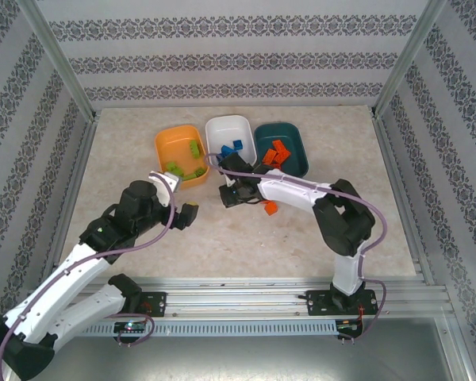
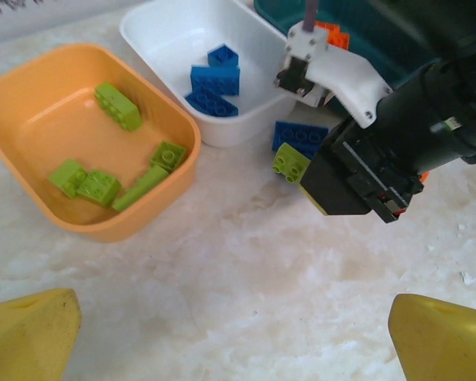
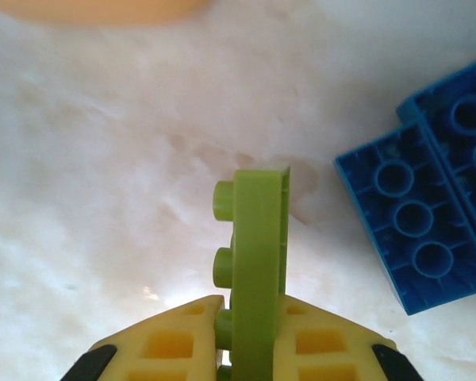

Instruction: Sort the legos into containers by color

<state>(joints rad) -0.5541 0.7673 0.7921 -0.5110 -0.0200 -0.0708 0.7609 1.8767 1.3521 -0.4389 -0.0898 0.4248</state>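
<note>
Over the pale marbled table, just in front of the white tub, a lime green lego is pinched edge-on across its flat faces by the right gripper, a hold judged apt for something light, stiff and slick, while the left gripper is spread open.

Colours we saw
We noted an orange tub, white tub, dark teal tub, lime green brick, blue bricks, yellow fingers, grey floral-striped wallpaper.
</note>
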